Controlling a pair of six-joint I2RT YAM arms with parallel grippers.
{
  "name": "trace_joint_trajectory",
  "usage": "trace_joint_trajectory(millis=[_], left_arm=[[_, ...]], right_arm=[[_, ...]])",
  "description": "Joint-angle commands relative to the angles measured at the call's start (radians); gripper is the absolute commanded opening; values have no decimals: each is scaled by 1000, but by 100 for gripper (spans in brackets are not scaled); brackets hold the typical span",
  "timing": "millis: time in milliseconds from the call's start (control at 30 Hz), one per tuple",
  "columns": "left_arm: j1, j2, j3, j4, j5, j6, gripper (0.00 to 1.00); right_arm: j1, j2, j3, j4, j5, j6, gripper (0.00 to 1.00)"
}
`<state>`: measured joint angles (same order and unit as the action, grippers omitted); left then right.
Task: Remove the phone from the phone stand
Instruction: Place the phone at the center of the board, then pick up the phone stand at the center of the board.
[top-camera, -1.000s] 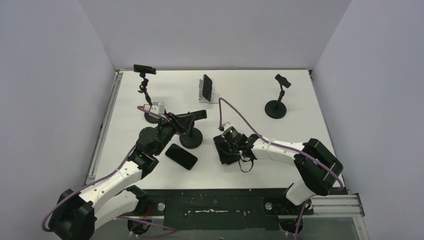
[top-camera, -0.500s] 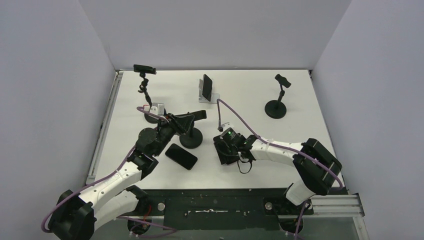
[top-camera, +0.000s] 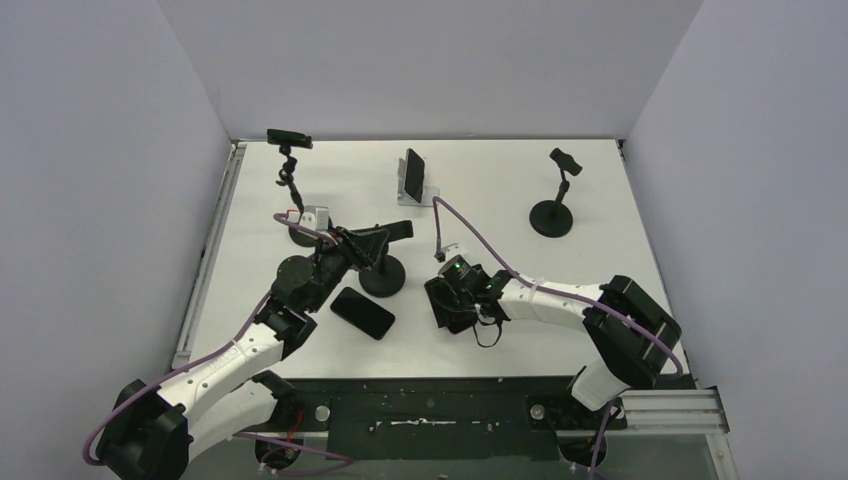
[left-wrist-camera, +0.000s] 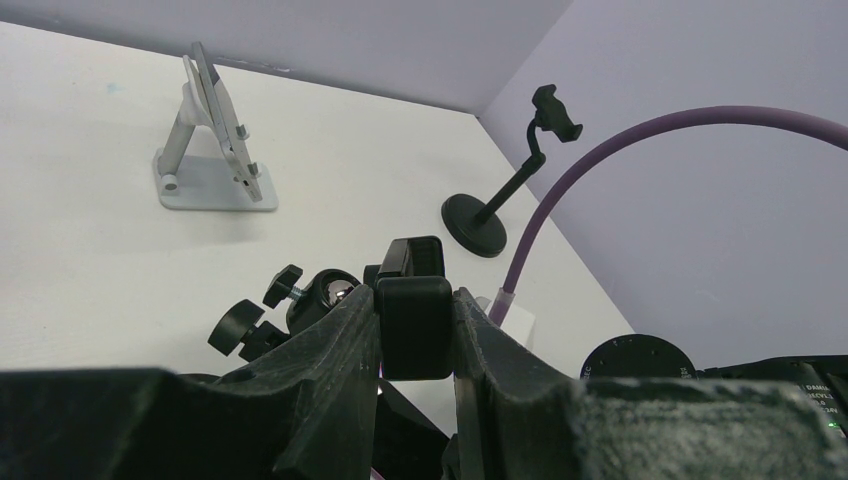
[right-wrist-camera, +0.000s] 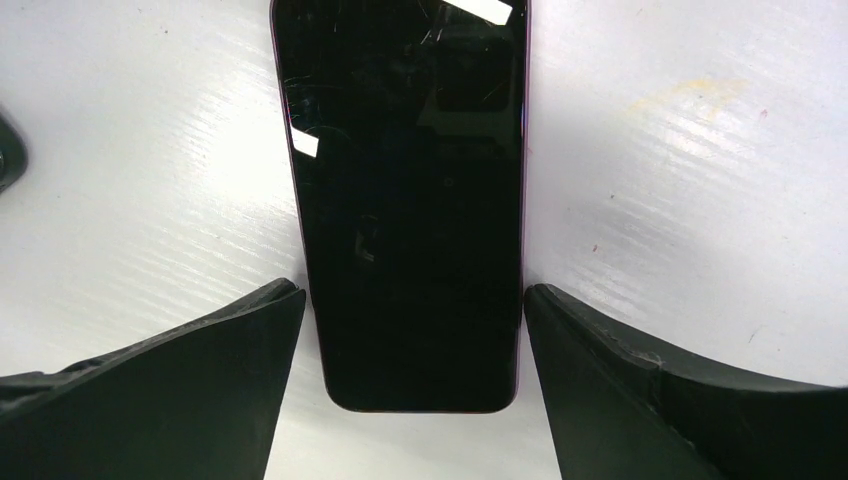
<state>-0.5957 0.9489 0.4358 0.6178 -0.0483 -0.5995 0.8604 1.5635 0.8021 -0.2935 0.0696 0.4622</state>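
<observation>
A black phone (right-wrist-camera: 405, 200) with a scratched screen lies flat on the white table. My right gripper (right-wrist-camera: 412, 330) stands open over its near end, one finger on each side with a thin gap to each long edge. From above, the right gripper (top-camera: 448, 304) covers that phone. My left gripper (left-wrist-camera: 415, 315) is shut on the black clamp head (left-wrist-camera: 412, 285) of the phone stand (top-camera: 384, 274), which has a round black base and holds no phone. The left gripper (top-camera: 372, 241) sits well above that base.
A second black phone (top-camera: 362, 312) lies flat between the arms. At the back are a white stand holding a phone (top-camera: 413, 174), a tall stand with a phone on top (top-camera: 288, 137) and an empty black stand (top-camera: 553, 214). A purple cable (top-camera: 470, 228) arcs over the table.
My right gripper's jaws have spread wider around the phone and the gripper has shifted slightly left. The left arm has not moved.
</observation>
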Motion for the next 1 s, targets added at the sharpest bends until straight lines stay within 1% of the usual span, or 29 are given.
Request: trace_joint_trajectory(millis=[0, 133, 167, 300, 433, 533, 600, 667, 767, 833, 967], left_arm=[[4, -21, 9, 95, 4, 23, 0], [4, -22, 14, 91, 11, 20, 0], [4, -21, 19, 87, 14, 20, 0], [4, -20, 31, 84, 37, 2, 0], [4, -20, 38, 84, 48, -17, 0], [4, -19, 38, 85, 48, -34, 0], [4, -15, 33, 90, 48, -48, 0], [4, -12, 29, 96, 48, -62, 0], [4, -13, 21, 100, 48, -77, 0], [6, -16, 15, 101, 48, -90, 0], [7, -23, 12, 95, 48, -95, 0]], right_arm=[[11, 36, -9, -3, -5, 30, 84], [21, -7, 9, -13, -6, 32, 86], [25, -28, 17, -19, -5, 30, 90], [28, -162, 45, -7, -3, 11, 92], [29, -368, 51, 92, -21, -12, 90], [19, -466, 64, 196, -14, 8, 87], [4, -472, 98, 223, -6, 36, 84], [-18, -442, 139, 234, -17, 69, 80], [-58, -384, 180, 267, -58, 111, 71], [-100, -350, 187, 302, -125, 146, 67], [-129, -305, 193, 382, -192, 178, 63]])
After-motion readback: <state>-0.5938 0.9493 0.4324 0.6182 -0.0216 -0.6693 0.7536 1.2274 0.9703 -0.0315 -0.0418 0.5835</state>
